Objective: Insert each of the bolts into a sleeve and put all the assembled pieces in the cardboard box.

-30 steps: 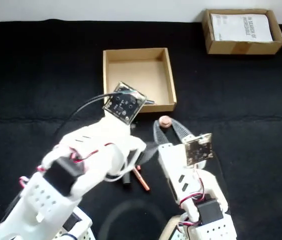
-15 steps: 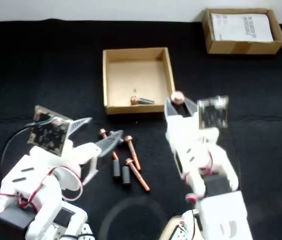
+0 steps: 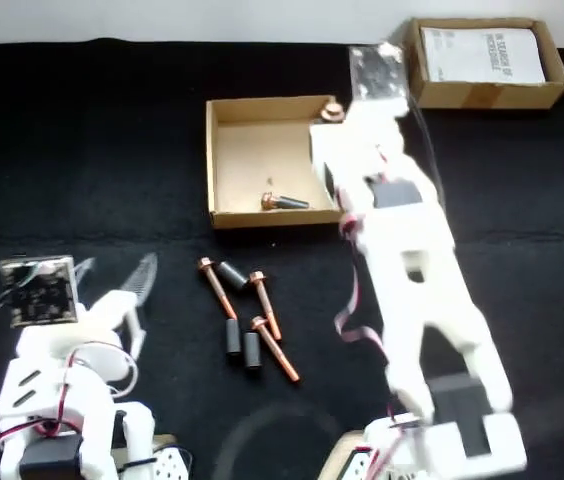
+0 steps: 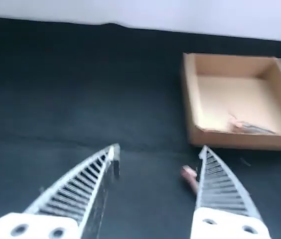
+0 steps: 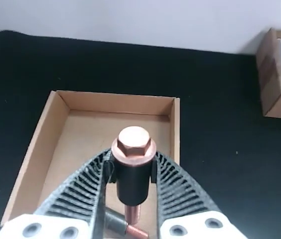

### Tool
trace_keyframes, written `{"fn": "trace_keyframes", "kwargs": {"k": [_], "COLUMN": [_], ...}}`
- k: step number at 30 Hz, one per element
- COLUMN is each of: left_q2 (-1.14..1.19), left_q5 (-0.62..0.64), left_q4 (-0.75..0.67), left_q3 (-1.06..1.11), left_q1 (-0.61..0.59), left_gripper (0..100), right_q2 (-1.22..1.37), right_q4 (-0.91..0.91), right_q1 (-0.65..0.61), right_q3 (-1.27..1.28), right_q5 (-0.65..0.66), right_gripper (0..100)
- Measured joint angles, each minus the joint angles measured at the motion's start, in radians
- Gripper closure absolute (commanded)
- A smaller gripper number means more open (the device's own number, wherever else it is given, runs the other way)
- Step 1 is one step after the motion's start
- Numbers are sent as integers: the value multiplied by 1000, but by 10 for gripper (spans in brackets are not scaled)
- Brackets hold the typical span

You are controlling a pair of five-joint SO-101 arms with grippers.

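Overhead, we see the right gripper above the far right corner of the shallow, open-topped brown cardboard box. Through the right wrist camera, the right gripper is clamped on a short black cylindrical sleeve from both sides. A copper-coloured hex-head bolt is pushed through that sleeve, its head seated on top and its threaded tip poking out underneath. The pair hangs over the inside of the cardboard box.

One assembled piece already lies on the box floor near the front wall (we also catch it below the held sleeve,).

The left gripper is raised over the near left of the black cloth table. Its fingers are spread wide with nothing between them. From its own camera, the left gripper faces the box's front wall, and the assembled piece lies just behind that wall.

In front of the box, three loose copper bolts lie among three loose black sleeves, all well apart from both grippers.

A second, smaller cardboard carton topped with a white printed sheet stands at the far right.
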Motion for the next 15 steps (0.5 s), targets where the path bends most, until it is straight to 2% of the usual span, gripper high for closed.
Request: {"fn": "trace_keyframes", "kwargs": {"k": [6,15], "left_q2": [3,3], "left_q5": [0,0], "left_q4": [0,0], "left_q3": [115,249], "left_q1": [-141,-175], "left_gripper": [748,748], "right_q2": [399,825], "right_q4": [81,278], "right_q1": [6,2], "right_q3": [-345,-753], "right_q5": [95,288], "right_gripper": [991,986]}}
